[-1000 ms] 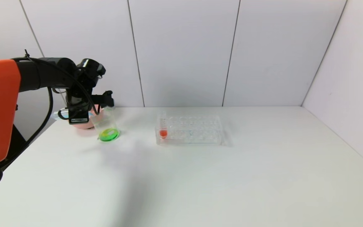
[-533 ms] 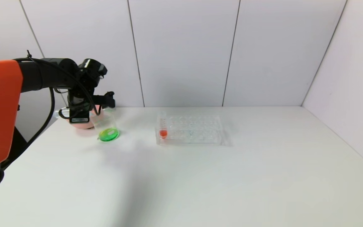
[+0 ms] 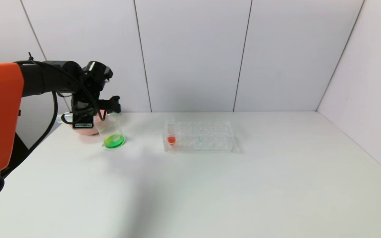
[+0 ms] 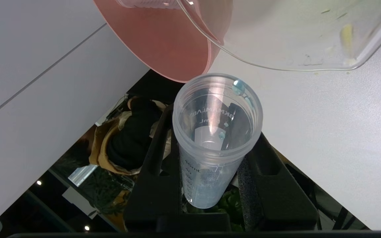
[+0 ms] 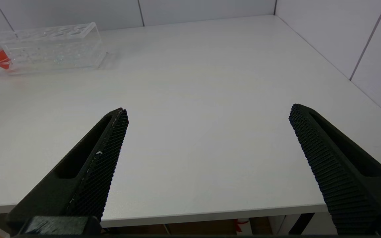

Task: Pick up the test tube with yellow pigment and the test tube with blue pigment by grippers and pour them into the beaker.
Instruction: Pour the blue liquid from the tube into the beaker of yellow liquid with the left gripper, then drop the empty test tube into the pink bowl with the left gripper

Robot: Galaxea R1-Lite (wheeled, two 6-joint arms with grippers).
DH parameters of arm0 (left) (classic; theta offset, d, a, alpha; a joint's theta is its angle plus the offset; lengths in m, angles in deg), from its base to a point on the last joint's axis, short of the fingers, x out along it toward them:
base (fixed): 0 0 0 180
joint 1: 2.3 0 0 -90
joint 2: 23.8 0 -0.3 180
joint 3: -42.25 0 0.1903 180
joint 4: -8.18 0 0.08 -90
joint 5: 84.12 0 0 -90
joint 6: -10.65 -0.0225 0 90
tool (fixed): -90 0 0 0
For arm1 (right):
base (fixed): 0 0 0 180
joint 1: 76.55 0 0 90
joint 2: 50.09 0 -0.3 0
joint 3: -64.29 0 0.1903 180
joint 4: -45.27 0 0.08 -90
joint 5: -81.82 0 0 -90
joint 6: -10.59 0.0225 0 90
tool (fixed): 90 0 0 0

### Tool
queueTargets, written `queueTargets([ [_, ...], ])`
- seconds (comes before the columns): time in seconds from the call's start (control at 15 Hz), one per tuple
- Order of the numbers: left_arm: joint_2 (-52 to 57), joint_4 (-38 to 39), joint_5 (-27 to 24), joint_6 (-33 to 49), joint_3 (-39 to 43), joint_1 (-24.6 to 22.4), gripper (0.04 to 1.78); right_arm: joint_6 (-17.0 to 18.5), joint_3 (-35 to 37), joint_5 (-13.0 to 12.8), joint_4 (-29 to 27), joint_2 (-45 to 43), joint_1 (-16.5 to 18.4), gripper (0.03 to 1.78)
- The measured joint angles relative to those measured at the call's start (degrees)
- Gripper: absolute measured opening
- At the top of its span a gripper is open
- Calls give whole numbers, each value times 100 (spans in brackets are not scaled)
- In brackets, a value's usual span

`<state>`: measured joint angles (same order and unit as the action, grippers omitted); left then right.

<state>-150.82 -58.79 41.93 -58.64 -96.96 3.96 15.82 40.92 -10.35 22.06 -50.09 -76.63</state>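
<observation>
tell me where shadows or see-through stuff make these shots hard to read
Head view: a soft grey shadow spreads over the table before the beaker; the clear rack nearly melts into the white top. Left wrist view: the empty tube in the left gripper shows the background through its walls.

white table (image 3: 230,185), pale panelled walls (image 3: 190,53) with dark vertical seams behind and on the right, even light
</observation>
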Motion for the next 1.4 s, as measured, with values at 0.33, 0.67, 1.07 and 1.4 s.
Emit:
queueTargets([
  [0.33,4,160,46,-157,0,39,49,0,0,0,0,0,0,177],
  [0.67,0,210,66,-394,0,44,49,2,0,0,0,0,2,177],
  [1.07,-9,400,375,-877,9,79,49,0,0,0,0,0,0,177],
  [1.4,11,411,308,-714,20,88,49,2,0,-2,0,0,0,177],
])
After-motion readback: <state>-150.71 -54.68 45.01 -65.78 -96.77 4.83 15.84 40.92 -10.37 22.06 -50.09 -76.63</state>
